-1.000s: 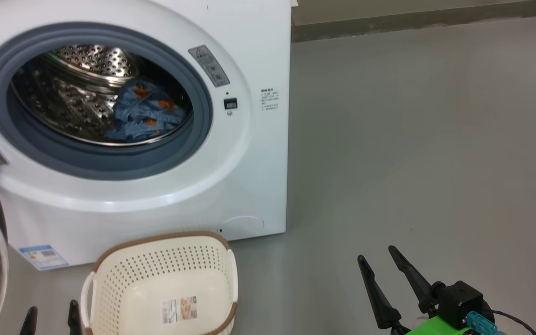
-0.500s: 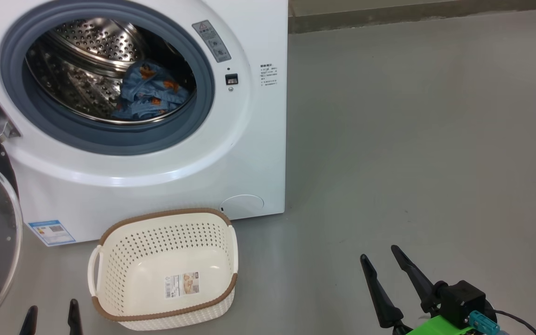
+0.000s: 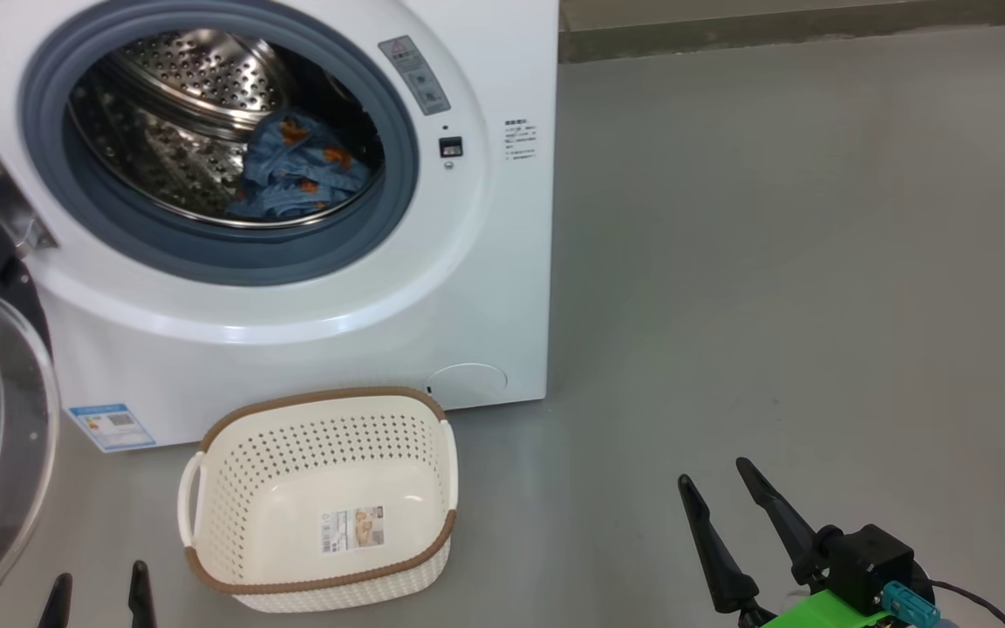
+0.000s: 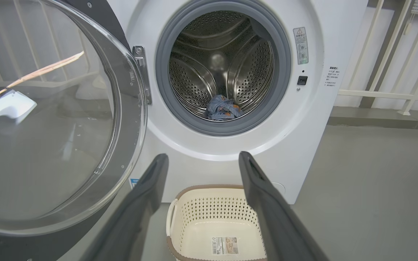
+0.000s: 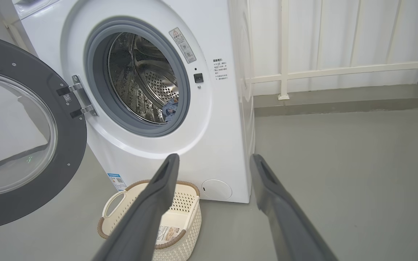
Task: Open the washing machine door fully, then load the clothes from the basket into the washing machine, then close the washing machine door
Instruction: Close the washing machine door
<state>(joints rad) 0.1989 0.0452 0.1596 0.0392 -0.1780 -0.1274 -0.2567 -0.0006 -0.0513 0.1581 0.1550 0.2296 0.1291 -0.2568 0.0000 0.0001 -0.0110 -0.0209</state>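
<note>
While the one door (image 5: 31, 203) stands swung wide at the left side of the one washer (image 3: 468, 288), one bundle of clothes (image 3: 302, 170) lies low in the drum (image 4: 223, 65). One basket (image 3: 319, 410) sits on the floor (image 3: 773, 262) just before the washer. The two grippers, left (image 3: 99, 574) and right (image 3: 714, 471), hover well above the floor with fingers spread. The right wrist view gives the hinge (image 5: 80, 99) and a railing (image 5: 285, 72).

left gripper (image 3: 99, 574): fingers wide apart, pointing forward | right gripper (image 3: 714, 473): fingers wide apart, pointing forward, leaning slightly to its left
</note>
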